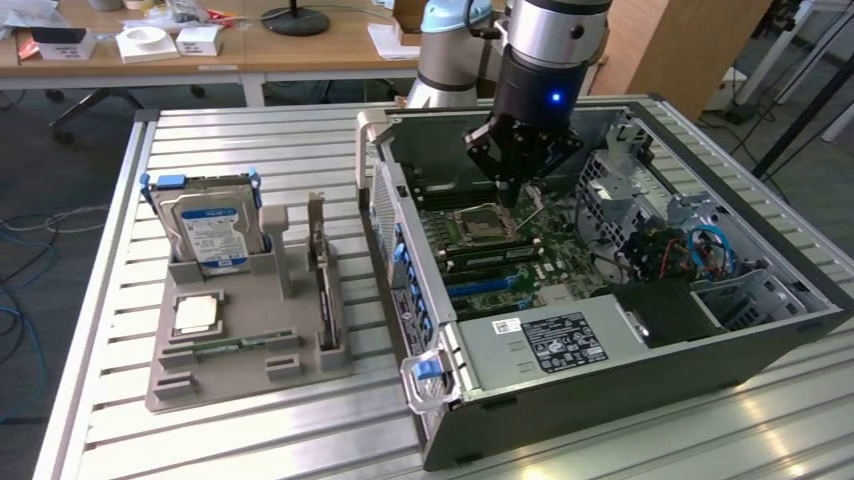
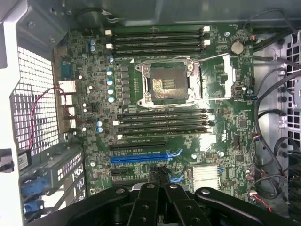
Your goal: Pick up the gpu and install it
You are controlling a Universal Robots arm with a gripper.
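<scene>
Arm: I see the arm [image 1: 554, 50] coming down from 12 o'clock in the exterior view. Its wrist is close to vertical and reaches into the open computer case [image 1: 747, 345].

Gripper: the gripper [image 1: 518, 180] points straight down over the motherboard [image 1: 521, 255]. It hangs just at 12 o'clock of the CPU socket [image 1: 478, 225] in the exterior view. It is pressed together and carries nothing.

Wrist camera: the gripper [image 2: 160, 178] shows as a dark mass at the edge of the picture. The motherboard [image 2: 141, 94] lies flat below it, with the CPU socket [image 2: 167, 84] near the middle. The blue slot [image 2: 138, 158] sits close to the gripper's tip and looks bare.

GPU: I think the GPU [image 1: 326, 300] is the thin card standing on edge in the grey fixture [image 1: 227, 385]. That is my best reading of a poor angle. In the exterior view it sits at 9 o'clock of the case and well apart from the gripper.

Fixture: a hard drive [image 1: 211, 235] stands upright at its 12 o'clock end, with a processor chip [image 1: 198, 315] lying flat near the middle.

Table: the slatted metal table [image 1: 240, 140] carries both the fixture and the case.
</scene>
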